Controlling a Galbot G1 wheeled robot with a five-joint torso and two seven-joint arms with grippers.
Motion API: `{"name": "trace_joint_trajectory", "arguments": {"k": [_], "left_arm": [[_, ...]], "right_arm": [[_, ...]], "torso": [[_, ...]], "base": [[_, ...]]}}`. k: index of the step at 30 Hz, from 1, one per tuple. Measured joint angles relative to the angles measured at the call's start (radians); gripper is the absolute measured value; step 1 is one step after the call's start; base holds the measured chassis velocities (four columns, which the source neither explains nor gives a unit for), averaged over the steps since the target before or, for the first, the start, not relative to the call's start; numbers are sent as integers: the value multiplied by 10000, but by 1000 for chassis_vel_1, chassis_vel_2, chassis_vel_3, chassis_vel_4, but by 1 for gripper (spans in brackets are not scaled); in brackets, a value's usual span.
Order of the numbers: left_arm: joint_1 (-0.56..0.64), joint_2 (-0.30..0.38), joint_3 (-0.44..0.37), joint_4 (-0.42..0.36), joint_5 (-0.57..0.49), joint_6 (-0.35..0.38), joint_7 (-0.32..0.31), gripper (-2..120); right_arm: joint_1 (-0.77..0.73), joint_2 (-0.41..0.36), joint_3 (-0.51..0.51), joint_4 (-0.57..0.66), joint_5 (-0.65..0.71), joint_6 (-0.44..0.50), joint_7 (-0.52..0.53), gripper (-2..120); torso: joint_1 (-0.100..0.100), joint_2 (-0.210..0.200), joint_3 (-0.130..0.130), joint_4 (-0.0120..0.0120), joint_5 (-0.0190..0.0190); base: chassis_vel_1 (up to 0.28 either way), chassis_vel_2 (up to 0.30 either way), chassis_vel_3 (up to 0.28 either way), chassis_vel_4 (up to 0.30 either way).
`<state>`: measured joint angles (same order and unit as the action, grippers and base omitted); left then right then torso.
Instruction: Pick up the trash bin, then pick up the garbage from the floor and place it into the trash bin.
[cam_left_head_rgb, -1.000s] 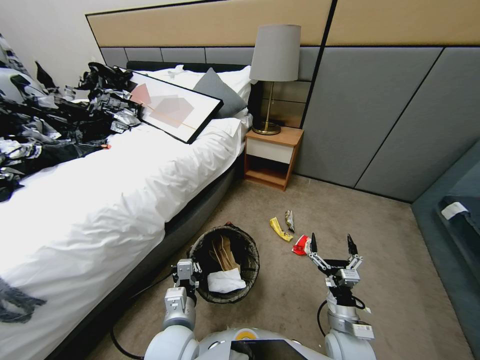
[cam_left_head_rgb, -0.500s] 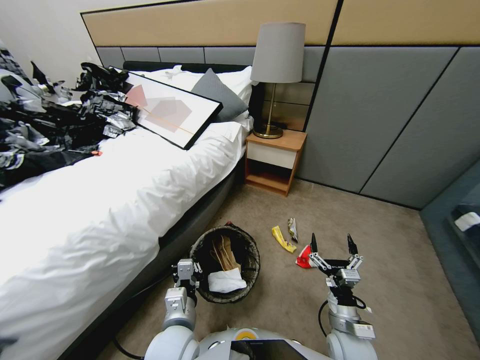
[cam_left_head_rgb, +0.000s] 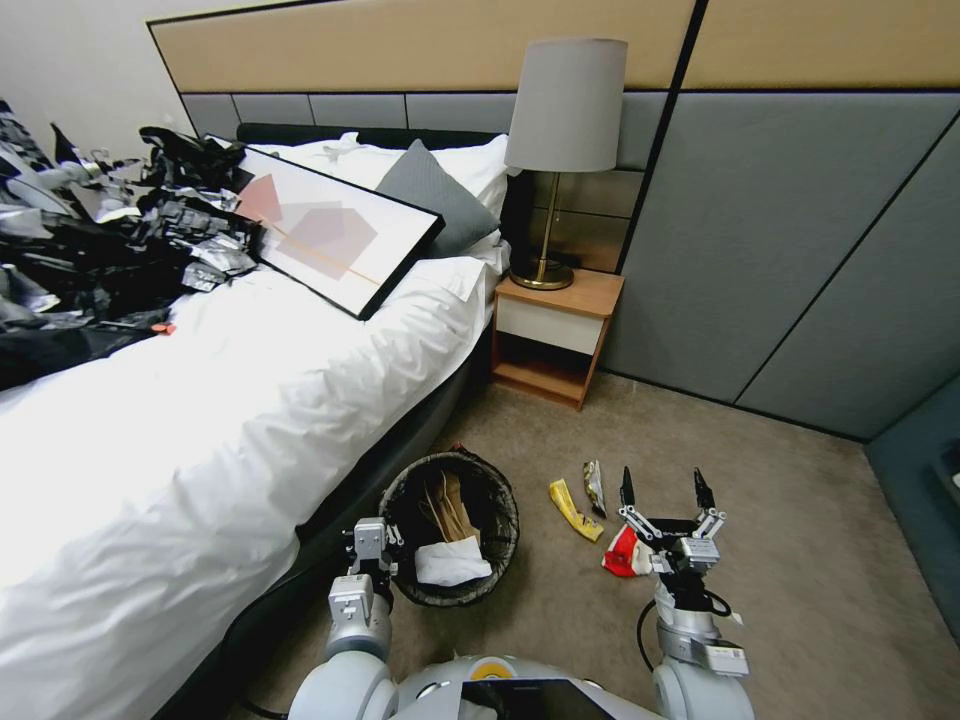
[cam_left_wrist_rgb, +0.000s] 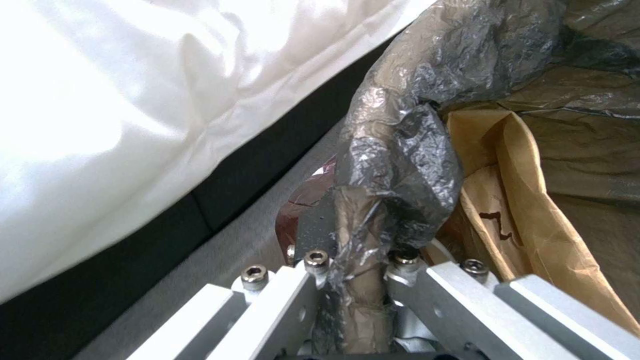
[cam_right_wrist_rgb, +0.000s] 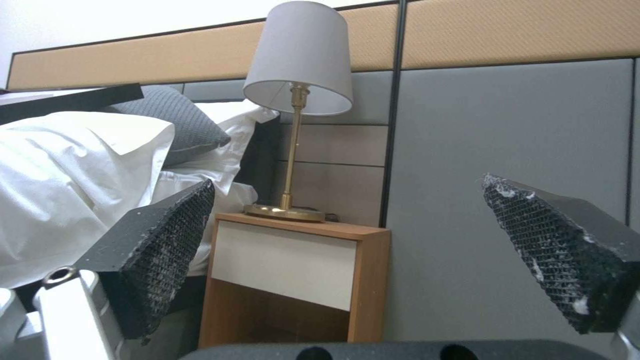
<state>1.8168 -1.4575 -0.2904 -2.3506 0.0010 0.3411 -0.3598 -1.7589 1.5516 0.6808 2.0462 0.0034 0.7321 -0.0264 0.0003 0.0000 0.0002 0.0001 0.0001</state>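
Gripping the bag-lined rim of the trash bin (cam_left_head_rgb: 452, 528), the left end effector (cam_left_head_rgb: 368, 545) sits low and left of centre in the head view, its fingers clamped on the crinkly black liner; the left wrist view shows that rim (cam_left_wrist_rgb: 393, 165) pinched between the metal fingers, with the white bed (cam_left_wrist_rgb: 133, 100) just beside it. Inside the bin lie a brown paper bag (cam_left_head_rgb: 448, 502) and a white paper scrap (cam_left_head_rgb: 450, 562). The bin hangs above the carpet against the bed's (cam_left_head_rgb: 250, 400) dark base.

Right of the bin, in the lower middle of the frame, a yellow wrapper (cam_left_head_rgb: 575, 508) and a silvery wrapper (cam_left_head_rgb: 595, 485) lie side by side on the floor. A red-and-white paper pack (cam_left_head_rgb: 624, 553) lies just beside them, partly behind the right end effector (cam_left_head_rgb: 662, 492), which points upward with its fingers spread wide apart and nothing between them. In the right wrist view its two black pads (cam_right_wrist_rgb: 160, 250) frame a nightstand (cam_right_wrist_rgb: 293, 280) and a lamp (cam_right_wrist_rgb: 298, 65) against the grey wall.
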Motion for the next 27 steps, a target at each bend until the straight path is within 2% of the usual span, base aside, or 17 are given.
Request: {"name": "trace_joint_trajectory", "arguments": {"k": [13,18,21,25,26,27], "left_arm": [[9,-8,41,26,25,0,-1,0],[12,-9,67,41,37,0,-1,0],[14,-6,82,46,44,0,-1,0],[12,17,140,49,60,0,0,0],[12,17,140,49,60,0,0,0],[13,34,146,49,62,0,0,0]], "right_arm": [[105,-40,60,-44,-68,-66,-21,100],[162,-147,58,-93,-57,-486,246,100],[228,-303,43,-195,9,-965,454,100],[443,-726,-169,-683,404,-2886,1074,100],[443,-726,-169,-683,404,-2886,1074,100],[591,-901,-282,-920,667,-3624,1243,100]], "torso": [[-3,0,-2,-1,-1],[-3,0,-2,-2,-2],[-3,0,-2,-2,-1],[-3,1,-2,-3,0],[-3,1,-2,-3,0],[-3,1,-2,-2,0]], "base": [[-3,5,3,-2],[0,0,0,0],[0,0,0,0],[0,0,0,0],[0,0,0,0],[0,0,0,0]]}}
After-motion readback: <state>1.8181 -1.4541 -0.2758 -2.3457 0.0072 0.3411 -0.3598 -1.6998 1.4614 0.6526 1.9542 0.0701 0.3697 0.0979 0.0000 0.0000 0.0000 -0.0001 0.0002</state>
